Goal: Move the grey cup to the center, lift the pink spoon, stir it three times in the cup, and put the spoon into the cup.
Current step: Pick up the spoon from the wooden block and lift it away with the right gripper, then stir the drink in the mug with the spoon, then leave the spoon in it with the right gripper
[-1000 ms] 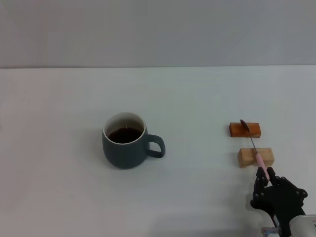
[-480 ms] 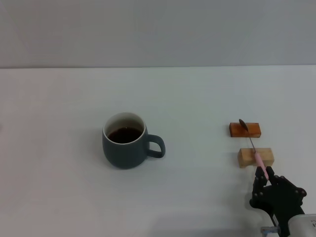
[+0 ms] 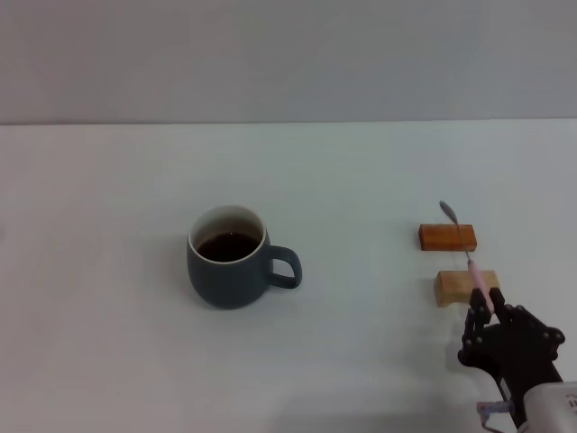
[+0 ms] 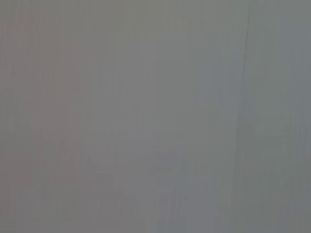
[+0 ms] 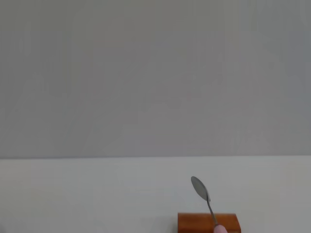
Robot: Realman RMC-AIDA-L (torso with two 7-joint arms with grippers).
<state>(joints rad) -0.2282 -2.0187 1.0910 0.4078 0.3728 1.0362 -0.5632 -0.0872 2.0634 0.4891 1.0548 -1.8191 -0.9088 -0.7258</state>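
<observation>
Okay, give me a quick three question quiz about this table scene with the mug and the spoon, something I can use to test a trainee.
1. True or false: the pink spoon lies flat on both blocks.
2. Which gripper holds the spoon's handle: A left, B right?
3. Fill in: the grey cup holds a dark ____.

Key:
1. False. Its bowl end is raised above the orange-brown block, while the handle passes over the pale wooden block.
2. B. The right gripper grips it near the table's front edge; the left is out of view.
3. Liquid.
</observation>
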